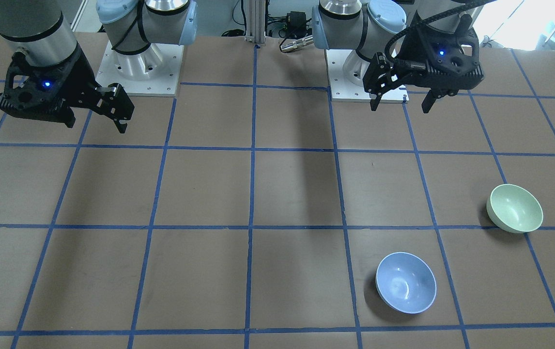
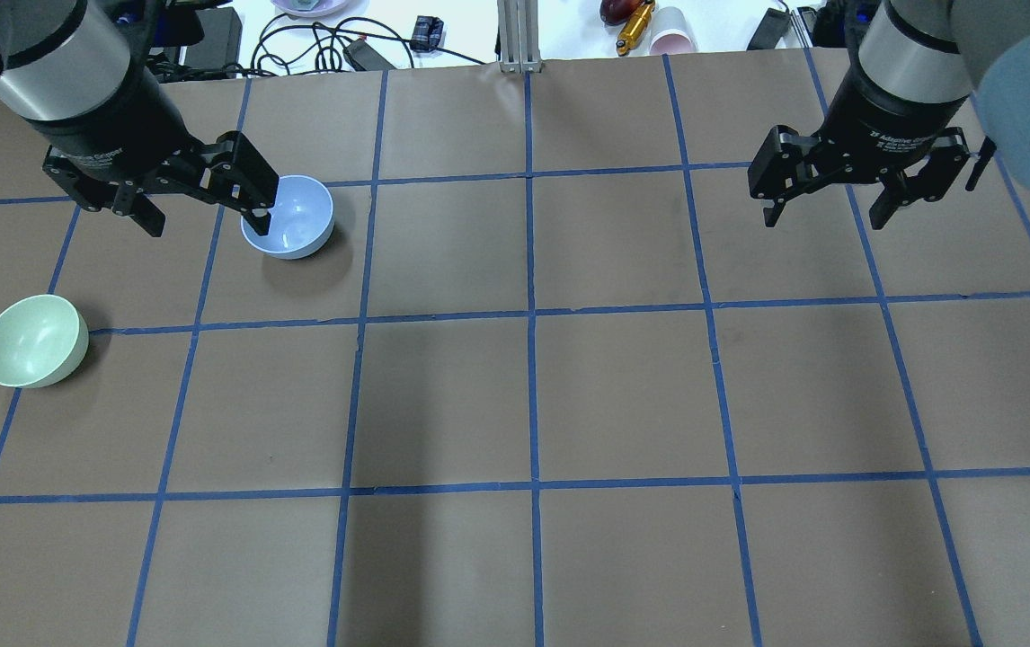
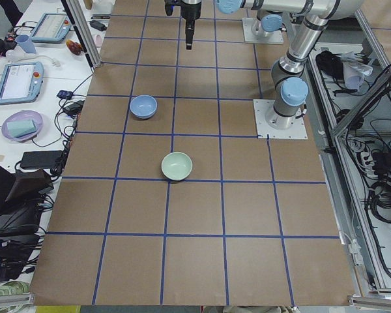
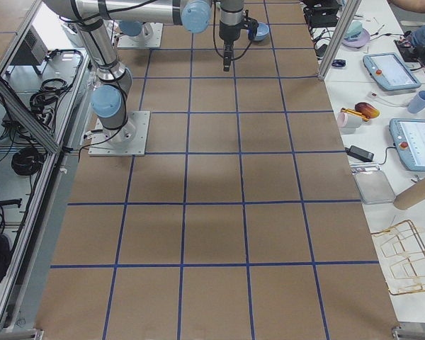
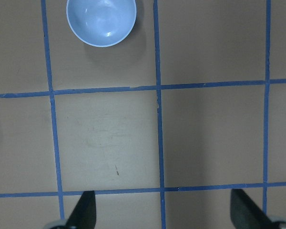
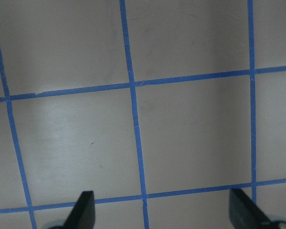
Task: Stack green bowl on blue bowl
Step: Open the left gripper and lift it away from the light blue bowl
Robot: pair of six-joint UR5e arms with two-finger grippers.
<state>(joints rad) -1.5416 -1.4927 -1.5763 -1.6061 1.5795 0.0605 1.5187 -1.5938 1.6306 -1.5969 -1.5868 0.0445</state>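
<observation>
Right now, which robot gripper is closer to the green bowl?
Left. The left gripper hangs open above the table on the same side as the green bowl. The right gripper hangs open far across, over the other side.

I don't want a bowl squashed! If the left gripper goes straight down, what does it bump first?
Probably bare table: the left gripper points down at it, with the blue bowl off to one side.

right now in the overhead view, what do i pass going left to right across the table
green bowl → blue bowl → right claw; the left claw overlaps the blue bowl's edge, so it's left out
</observation>
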